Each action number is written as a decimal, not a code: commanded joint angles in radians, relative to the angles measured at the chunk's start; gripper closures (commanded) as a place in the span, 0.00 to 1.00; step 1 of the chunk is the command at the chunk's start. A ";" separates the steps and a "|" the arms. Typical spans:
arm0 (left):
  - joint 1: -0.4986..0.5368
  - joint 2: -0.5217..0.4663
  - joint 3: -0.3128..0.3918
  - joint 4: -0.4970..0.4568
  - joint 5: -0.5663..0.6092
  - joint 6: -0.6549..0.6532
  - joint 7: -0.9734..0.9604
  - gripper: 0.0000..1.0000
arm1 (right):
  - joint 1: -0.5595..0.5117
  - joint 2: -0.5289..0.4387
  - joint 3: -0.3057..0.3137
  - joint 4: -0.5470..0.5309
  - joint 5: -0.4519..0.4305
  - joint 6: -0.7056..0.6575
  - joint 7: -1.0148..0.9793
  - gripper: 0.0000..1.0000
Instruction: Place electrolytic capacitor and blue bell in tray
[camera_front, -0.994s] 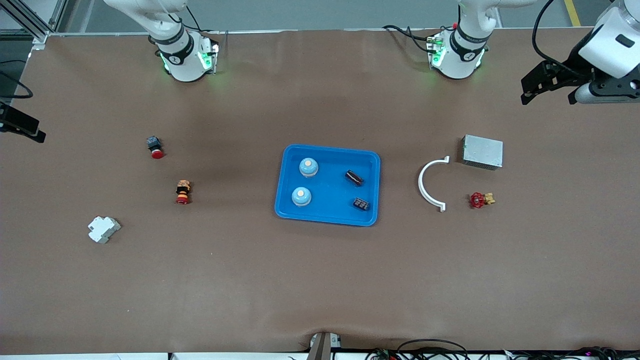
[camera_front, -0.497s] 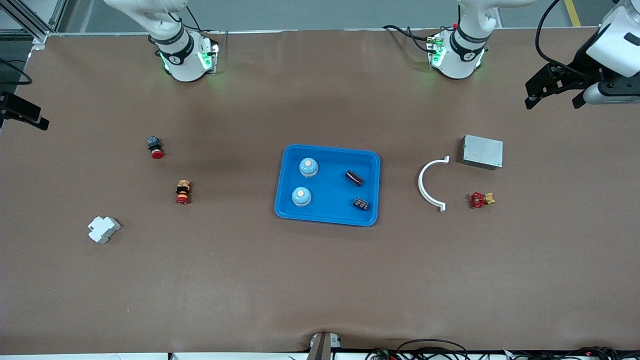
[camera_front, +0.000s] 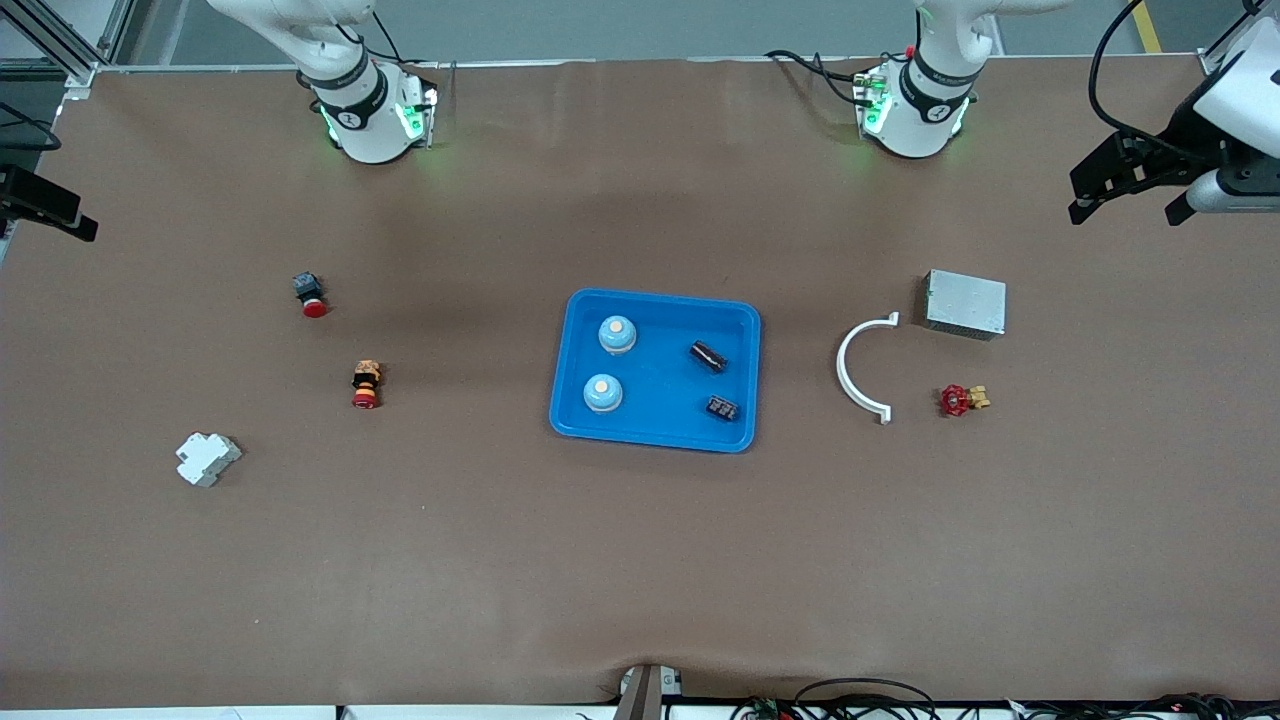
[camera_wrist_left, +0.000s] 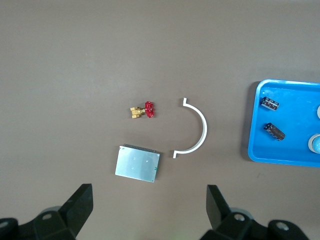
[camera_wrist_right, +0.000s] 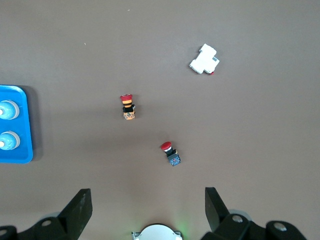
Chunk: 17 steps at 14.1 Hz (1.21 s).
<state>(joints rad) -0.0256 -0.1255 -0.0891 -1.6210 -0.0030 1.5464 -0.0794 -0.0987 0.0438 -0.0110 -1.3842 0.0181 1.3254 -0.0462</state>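
Two blue bells (camera_front: 610, 364) and two electrolytic capacitors (camera_front: 715, 381) are lying in the tray (camera_front: 655, 432) mid-bench, both tools (left tool (camera_front: 1130, 192), right tool (camera_wrist_right: 145, 200)) hanging wide and empty over the bench ends, so parking clear looks wisest.

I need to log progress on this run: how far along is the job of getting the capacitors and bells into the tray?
Looks done: two blue bells and two capacitors lie in the tray. Nothing is in hand: left gripper and right gripper hang open at the table's ends. Nothing appears left.
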 joint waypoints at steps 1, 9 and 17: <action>0.000 -0.009 -0.001 0.001 0.018 -0.003 0.001 0.00 | -0.015 -0.024 0.006 -0.018 0.017 -0.012 0.014 0.00; 0.001 0.004 -0.001 0.018 0.020 -0.015 0.009 0.00 | -0.016 -0.025 0.003 -0.015 0.069 -0.003 0.034 0.00; 0.000 0.006 -0.001 0.024 0.020 -0.034 0.006 0.00 | -0.016 -0.025 0.003 -0.009 0.068 0.001 0.028 0.00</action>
<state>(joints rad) -0.0257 -0.1254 -0.0891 -1.6188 -0.0030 1.5329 -0.0794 -0.0987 0.0375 -0.0131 -1.3827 0.0627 1.3227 -0.0250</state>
